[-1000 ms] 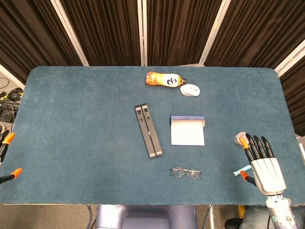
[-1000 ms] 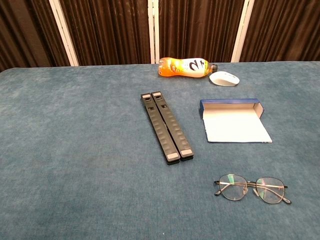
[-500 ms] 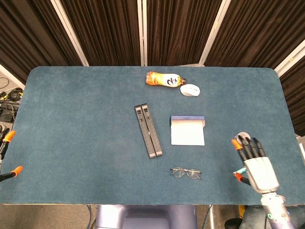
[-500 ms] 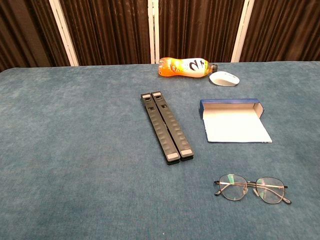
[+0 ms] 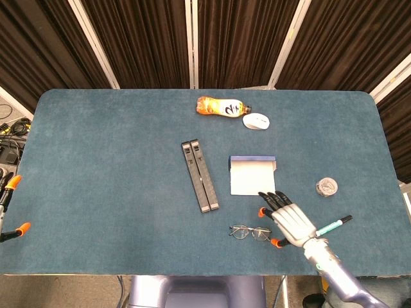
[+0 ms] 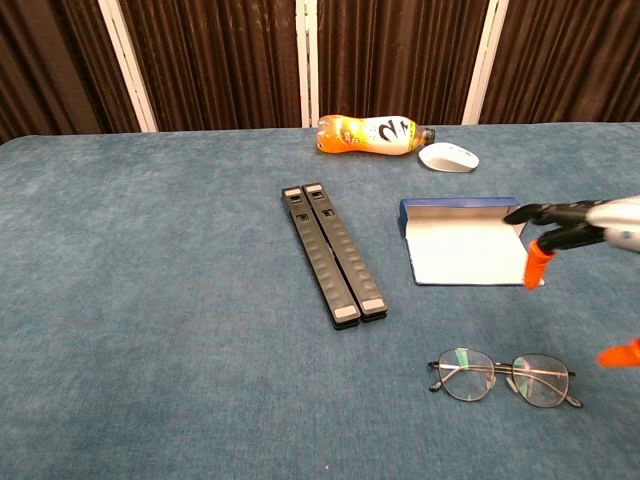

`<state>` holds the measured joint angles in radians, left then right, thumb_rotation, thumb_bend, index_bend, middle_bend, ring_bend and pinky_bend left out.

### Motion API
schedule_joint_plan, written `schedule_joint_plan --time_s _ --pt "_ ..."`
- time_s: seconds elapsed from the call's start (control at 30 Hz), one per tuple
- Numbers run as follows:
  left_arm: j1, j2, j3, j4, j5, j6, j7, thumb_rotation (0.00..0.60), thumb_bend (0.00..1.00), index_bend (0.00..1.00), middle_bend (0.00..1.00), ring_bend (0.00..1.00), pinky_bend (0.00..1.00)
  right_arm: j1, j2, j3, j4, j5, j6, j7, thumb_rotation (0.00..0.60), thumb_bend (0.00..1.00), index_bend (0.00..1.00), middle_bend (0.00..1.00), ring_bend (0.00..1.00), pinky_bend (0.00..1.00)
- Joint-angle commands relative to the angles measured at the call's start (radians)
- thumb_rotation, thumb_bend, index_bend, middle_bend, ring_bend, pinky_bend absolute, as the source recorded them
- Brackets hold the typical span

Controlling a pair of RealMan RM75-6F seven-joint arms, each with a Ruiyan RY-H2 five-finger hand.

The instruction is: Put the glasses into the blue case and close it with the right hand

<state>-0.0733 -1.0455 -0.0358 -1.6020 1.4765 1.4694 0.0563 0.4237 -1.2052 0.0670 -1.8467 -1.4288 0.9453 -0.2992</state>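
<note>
The right hand [image 5: 292, 221] hovers with its fingers [image 5: 275, 199] spread and holding nothing, just right of the glasses [image 5: 250, 232], which lie folded near the worktop's [image 5: 96, 160] front edge, long axis running left-right. The open blue case [image 5: 252, 176] sits just beyond them, toward the back, with bare cloth between, so the hand looks well placed to reach left and slightly forward; the left hand [image 5: 9, 208] sits far off at the left edge

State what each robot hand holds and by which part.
Nothing is held. The right robot hand hovers open beside the glasses; the left robot hand is empty.
</note>
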Motion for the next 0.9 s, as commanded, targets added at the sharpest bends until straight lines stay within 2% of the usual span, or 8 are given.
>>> schedule_joint_plan --time_s 0.03,0.37,0.9 --pt "-0.001 -0.001 -0.001 0.002 -0.004 -0.003 0.001 0.6 0.0 0.0 0.0 0.0 0.0 0.049 -0.053 0.027 -0.011 0.096 -0.044 -0.074 0.6 0.09 0.41 0.0 0.0 0.0" --pt "-0.004 -0.005 0.0 0.002 -0.005 -0.008 0.006 0.6 0.0 0.0 0.0 0.0 0.0 0.118 -0.146 0.03 0.003 0.266 -0.066 -0.197 0.6 0.17 0.45 0.0 0.0 0.0" --pt "-0.008 -0.007 -0.002 0.007 -0.014 -0.016 0.007 0.6 0.0 0.0 0.0 0.0 0.0 0.156 -0.211 -0.006 0.061 0.386 -0.044 -0.247 0.6 0.24 0.49 0.0 0.0 0.0"
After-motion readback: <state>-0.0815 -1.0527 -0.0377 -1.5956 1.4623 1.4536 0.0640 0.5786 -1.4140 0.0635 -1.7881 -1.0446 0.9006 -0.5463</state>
